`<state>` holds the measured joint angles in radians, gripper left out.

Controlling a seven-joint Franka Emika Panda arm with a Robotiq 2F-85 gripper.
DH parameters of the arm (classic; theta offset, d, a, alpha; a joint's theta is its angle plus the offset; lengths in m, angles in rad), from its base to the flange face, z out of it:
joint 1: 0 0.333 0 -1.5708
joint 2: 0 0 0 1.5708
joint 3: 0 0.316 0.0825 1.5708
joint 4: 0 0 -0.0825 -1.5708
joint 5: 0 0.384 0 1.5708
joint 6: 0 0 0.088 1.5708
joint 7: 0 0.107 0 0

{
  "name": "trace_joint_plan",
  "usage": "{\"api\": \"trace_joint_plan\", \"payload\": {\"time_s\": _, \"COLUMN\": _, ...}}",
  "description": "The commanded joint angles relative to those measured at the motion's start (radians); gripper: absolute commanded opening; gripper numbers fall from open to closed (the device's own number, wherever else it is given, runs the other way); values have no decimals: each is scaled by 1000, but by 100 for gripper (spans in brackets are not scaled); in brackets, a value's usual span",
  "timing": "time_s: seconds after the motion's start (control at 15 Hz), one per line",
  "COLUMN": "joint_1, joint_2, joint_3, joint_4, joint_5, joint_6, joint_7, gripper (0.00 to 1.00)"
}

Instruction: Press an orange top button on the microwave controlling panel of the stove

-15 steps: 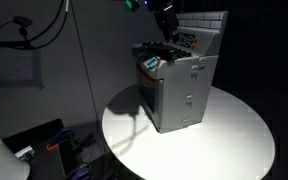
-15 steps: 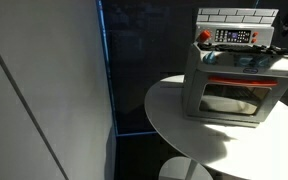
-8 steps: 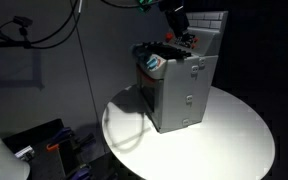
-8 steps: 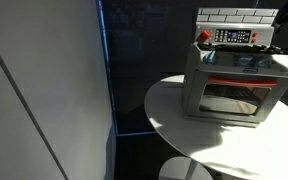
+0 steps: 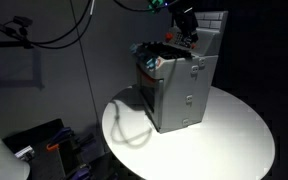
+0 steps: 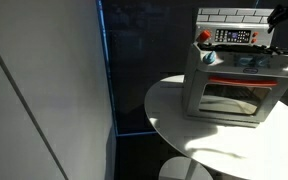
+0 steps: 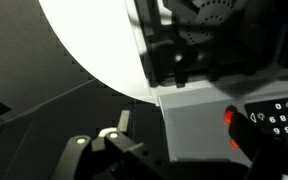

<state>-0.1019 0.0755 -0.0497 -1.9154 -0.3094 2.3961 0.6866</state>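
Note:
A grey toy stove [image 5: 179, 90] [image 6: 229, 85] stands on a round white table. Its raised back panel [image 6: 234, 37] carries the microwave controls, with orange buttons at their right end [image 6: 204, 36]. In the wrist view the top orange button [image 7: 229, 117] glows on the grey panel. A second orange one just below it is partly covered by my dark finger. My gripper [image 5: 187, 22] [image 6: 284, 14] [image 7: 184, 140] hovers at the back panel. Its fingers are apart and hold nothing. One fingertip is right beside the top orange button.
The round white table [image 5: 234, 135] [image 6: 194, 130] has bare surface around the stove. A light wall panel [image 6: 44, 90] stands to one side. Cables hang behind [image 5: 44, 35]. Clutter sits on the floor [image 5: 54, 145].
My gripper has moved across the top of the stove toward the back control panel and has come further into the upper corner of an exterior view.

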Motion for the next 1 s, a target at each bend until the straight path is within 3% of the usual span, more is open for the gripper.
{"api": "trace_joint_plan", "payload": {"time_s": 0.0, "joint_1": 27, "joint_2": 52, "joint_3": -24, "joint_4": 73, "joint_5": -7, "joint_6": -11, "joint_7": 21, "gripper": 100}}
{"api": "trace_joint_plan", "payload": {"time_s": 0.93, "joint_1": 68, "joint_2": 141, "joint_3": -66, "joint_4": 164, "joint_5": 8, "joint_6": -23, "joint_7": 15, "gripper": 100}}
